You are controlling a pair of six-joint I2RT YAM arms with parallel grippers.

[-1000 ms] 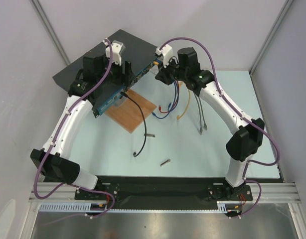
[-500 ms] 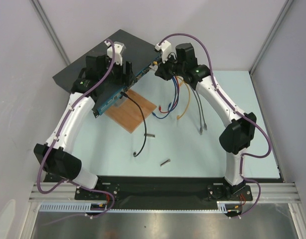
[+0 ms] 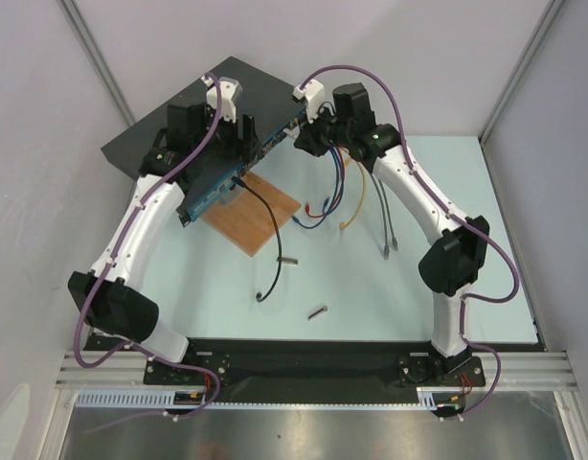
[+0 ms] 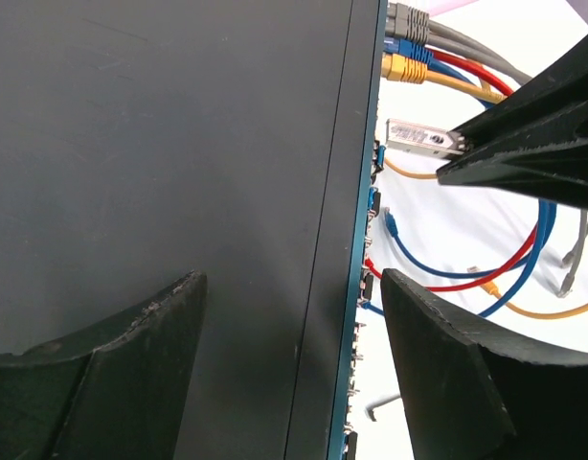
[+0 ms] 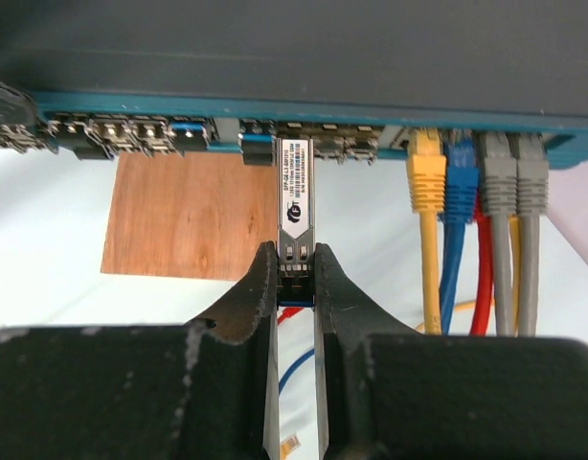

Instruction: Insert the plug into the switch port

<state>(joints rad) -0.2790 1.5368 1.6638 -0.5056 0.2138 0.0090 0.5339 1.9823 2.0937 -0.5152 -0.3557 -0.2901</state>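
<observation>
The switch (image 3: 193, 105) is a flat dark box at the back left, with its blue port face (image 3: 256, 153) turned toward the table. My right gripper (image 5: 296, 264) is shut on the rear end of the plug (image 5: 294, 192), a slim silver module. The plug's far tip is close to the port row (image 5: 304, 142); whether any of it is in I cannot tell. From the left wrist, the plug (image 4: 418, 136) points at the blue face (image 4: 366, 240). My left gripper (image 4: 289, 316) hangs open over the switch's front edge, one finger (image 4: 102, 383) above the lid (image 4: 179, 144) and the other (image 4: 447, 374) past the face.
Yellow (image 5: 426, 182), blue (image 5: 460, 187) and grey (image 5: 509, 182) cables are plugged in just right of the plug. A wooden board (image 3: 251, 216) lies below the port face. A black cable (image 3: 265, 220) and two small loose metal pieces (image 3: 318, 311) lie on the table.
The right arm has moved left and toward the switch face with the plug in its grip. The left arm has shifted slightly back over the switch.
</observation>
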